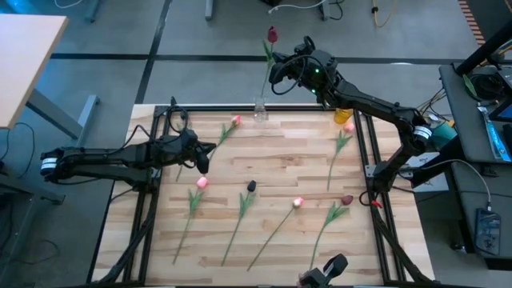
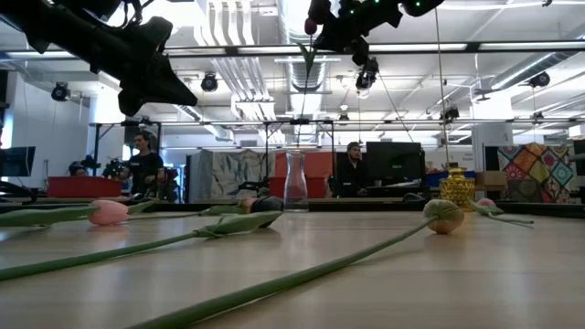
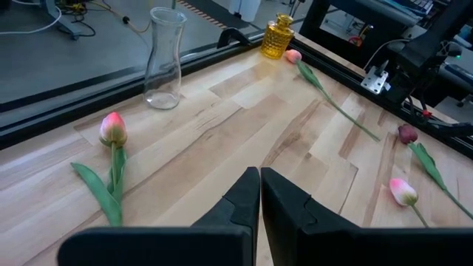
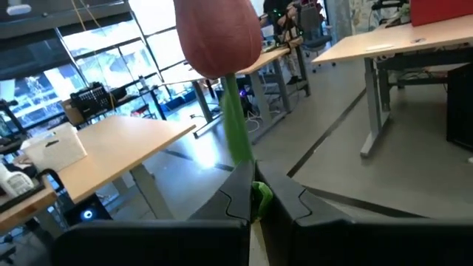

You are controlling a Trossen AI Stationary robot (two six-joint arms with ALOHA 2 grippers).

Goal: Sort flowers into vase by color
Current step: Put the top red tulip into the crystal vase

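A pale wooden table [image 1: 272,160] stood on a grey workshop floor, framed by dark rails. From above, the right gripper [image 1: 282,70] hung past the table's far edge, clamped on the stem of a maroon tulip [image 1: 271,34] that ran down toward the clear glass vase [image 1: 260,110] at that far edge. The left gripper [image 1: 202,156] hovered over the left part of the table with its fingers together and nothing between them. Loose tulips lay across the wood: a pink one [image 1: 202,182] just near of the left gripper, another pink one [image 1: 236,121] toward the far left, and a maroon one [image 1: 346,200] on the right. A small amber bottle [image 1: 342,117] sat at the far right.

At table height, the vase [image 2: 295,181] stood upright and empty in the middle distance, with people at desks behind it.

The left wrist camera showed its fingers [image 3: 240,203] pressed close together above bare wood, the vase [image 3: 163,58] and amber bottle [image 3: 278,35] beyond.

The right wrist camera showed the maroon bud [image 4: 219,35] upright above the pinched fingers [image 4: 238,198], its green stem held between them.
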